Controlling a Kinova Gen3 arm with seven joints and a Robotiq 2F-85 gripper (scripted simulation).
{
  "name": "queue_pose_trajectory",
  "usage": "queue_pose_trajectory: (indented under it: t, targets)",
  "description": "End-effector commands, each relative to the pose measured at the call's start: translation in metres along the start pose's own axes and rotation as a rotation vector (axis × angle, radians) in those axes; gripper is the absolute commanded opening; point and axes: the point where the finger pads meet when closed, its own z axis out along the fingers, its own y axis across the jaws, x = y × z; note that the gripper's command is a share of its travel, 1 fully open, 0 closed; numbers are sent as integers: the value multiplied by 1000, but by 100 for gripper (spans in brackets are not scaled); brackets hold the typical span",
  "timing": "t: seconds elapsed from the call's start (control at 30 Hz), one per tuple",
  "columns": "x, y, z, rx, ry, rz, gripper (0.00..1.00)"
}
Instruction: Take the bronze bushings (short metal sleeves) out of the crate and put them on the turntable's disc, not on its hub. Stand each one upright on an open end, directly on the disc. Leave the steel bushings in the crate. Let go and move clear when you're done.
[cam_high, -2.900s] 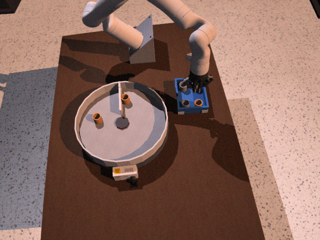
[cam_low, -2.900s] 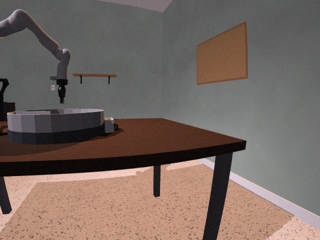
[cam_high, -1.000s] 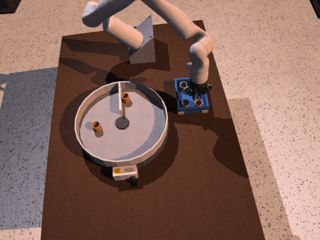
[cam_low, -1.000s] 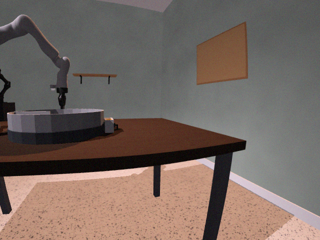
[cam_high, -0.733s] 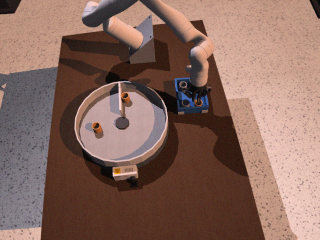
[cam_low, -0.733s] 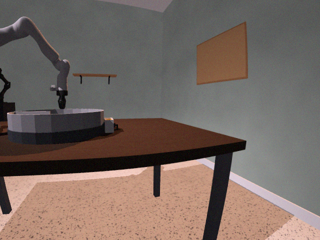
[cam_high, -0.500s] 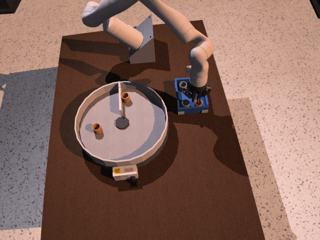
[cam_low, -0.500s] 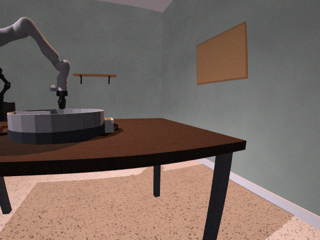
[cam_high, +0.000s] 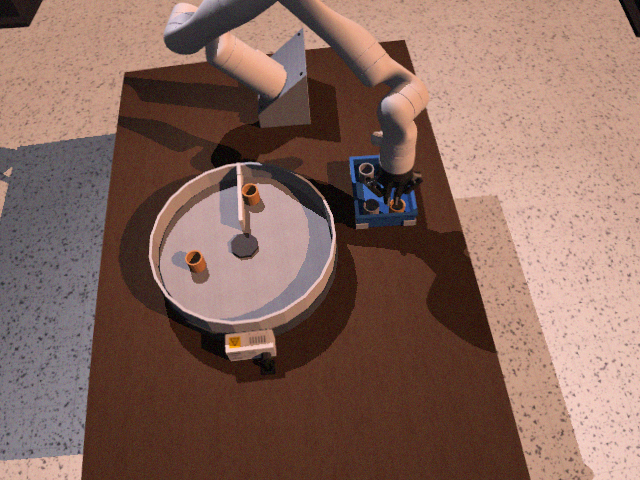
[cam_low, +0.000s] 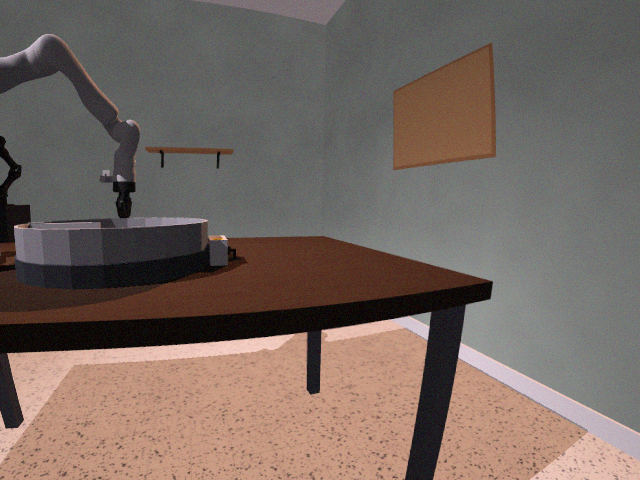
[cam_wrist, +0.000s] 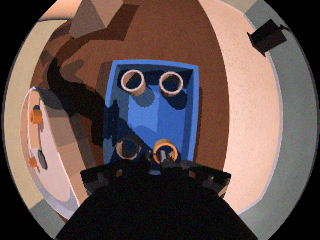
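Brown table (cam_high: 387, 387) (cam_low: 320, 273) (cam_wrist: 165, 40); bronze bushing (cam_high: 399, 211) (cam_wrist: 159, 145) (upright, crated) at the slightly parted jaws.

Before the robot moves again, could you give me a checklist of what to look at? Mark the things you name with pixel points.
- Bronze bushing (cam_high: 396, 211) (cam_wrist: 161, 143) in crate (cam_high: 387, 223) (cam_wrist: 155, 63) upright: ok
- Hand (cam_high: 392, 200) (cam_wrist: 155, 156) over that bushing: ok
- Fingers gripping it: cannot tell
- Two bronze bushings (cam_high: 251, 197) (cam_high: 195, 264) upright on the disc (cam_high: 279, 242), off the hub (cam_high: 244, 245): ok
- Steel bushings (cam_high: 366, 170) (cam_wrist: 133, 82) left in crate: ok
- All bronze bushings out of the crate: not ok
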Motion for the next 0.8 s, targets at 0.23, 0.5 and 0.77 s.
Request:
queue_pose_trajectory:
  t: [0.23, 0.5, 0.77]
  targets:
    - [0, 1, -1, -2, -2, 0, 12]
    - [-1, 1, 1, -2, -2, 0, 12]
    - [-1, 1, 6, -2, -2, 0, 12]
